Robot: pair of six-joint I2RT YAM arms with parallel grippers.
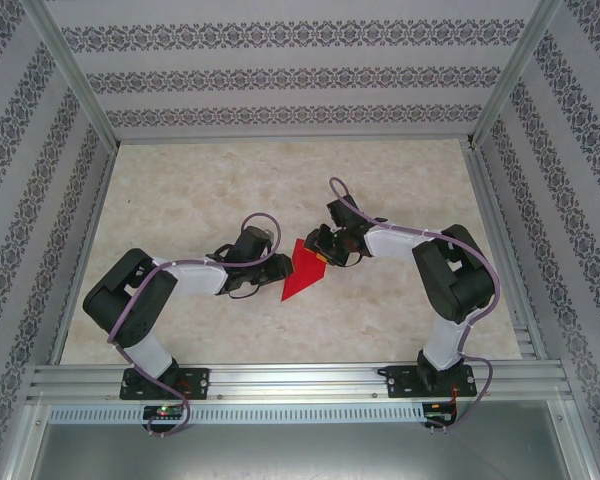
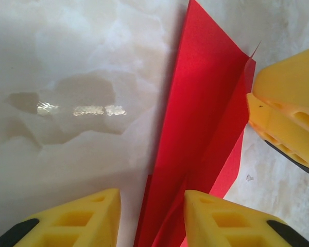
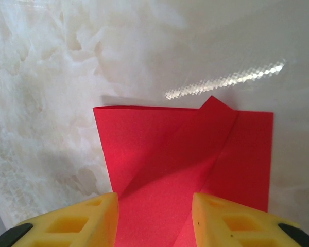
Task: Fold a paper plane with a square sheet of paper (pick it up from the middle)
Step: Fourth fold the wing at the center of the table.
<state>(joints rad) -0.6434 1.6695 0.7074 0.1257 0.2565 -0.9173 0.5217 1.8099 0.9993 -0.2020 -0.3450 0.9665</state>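
Both arms are folded in toward the centre of the tabletop [image 1: 200, 190], elbows out and forearms pointing at each other. The left end effector [image 1: 273, 262] comes in from the left and the right end effector [image 1: 322, 250] from the upper right, both low over the paper [image 1: 302, 272].

The paper is partly folded into a red wedge. It sits mid-tabletop between the two tools, with its tip pointing toward the near edge.

Left wrist view: left end effector [image 2: 152, 198] released, jaws apart. The paper [image 2: 201, 128] runs up through the gap, with bare tabletop showing beside the left finger. The right arm's fingers [image 2: 286, 123] sit right at the paper's far edge, where one corner is curled up (contact looks likely, can't confirm).

Right wrist view: right end effector [image 3: 154, 198] also released, jaws apart. The paper [image 3: 170, 154] lies flat between and beyond them, with a diagonal crease and a small flap poking past the far edge.

There's open tabletop on the far side and on both flanks. The frame rails and walls are well apart from the work.
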